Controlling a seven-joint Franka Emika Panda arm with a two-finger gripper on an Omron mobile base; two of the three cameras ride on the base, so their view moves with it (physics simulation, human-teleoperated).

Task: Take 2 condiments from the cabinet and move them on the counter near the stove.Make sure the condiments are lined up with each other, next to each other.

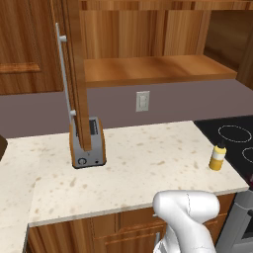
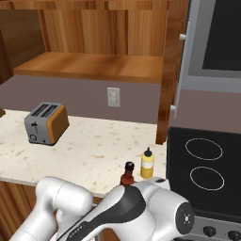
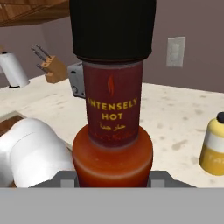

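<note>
Far left in the hand view: paper towel roll (image 3: 13, 69) and knife block (image 3: 50, 70) at the back of the beige desk (image 3: 175, 113). Toaster (image 2: 46, 123) standing on the left part of the desk, below the open brown cabinet (image 2: 94, 66), shelf bare. Cabinet door (image 1: 76, 74) swung out over the toaster in the left base view, long silver handle (image 1: 63, 74) along its face. Wall outlet (image 2: 113, 97) on the grey backsplash between toaster and door.

Arm bent low in front of the desk edge, white elbow bulging at lower left of the right base view, forearm and dark wrist stretched rightward toward the stove side. Hand (image 3: 113, 181) pinching the red sauce bottle (image 3: 113, 113) around its bulging lower body; bottle upright, black cap up, label reading "INTENSELY HOT". Same bottle poking up just behind the wrist in the right base view, at the front edge of the desk; whether resting on the desk or lifted, cannot tell.

Just right of it, close but apart: yellow squeeze bottle (image 2: 147, 163), upright on the desk near the edge of the stove (image 2: 207, 160). Black cooktop with white rings at far right.
</note>
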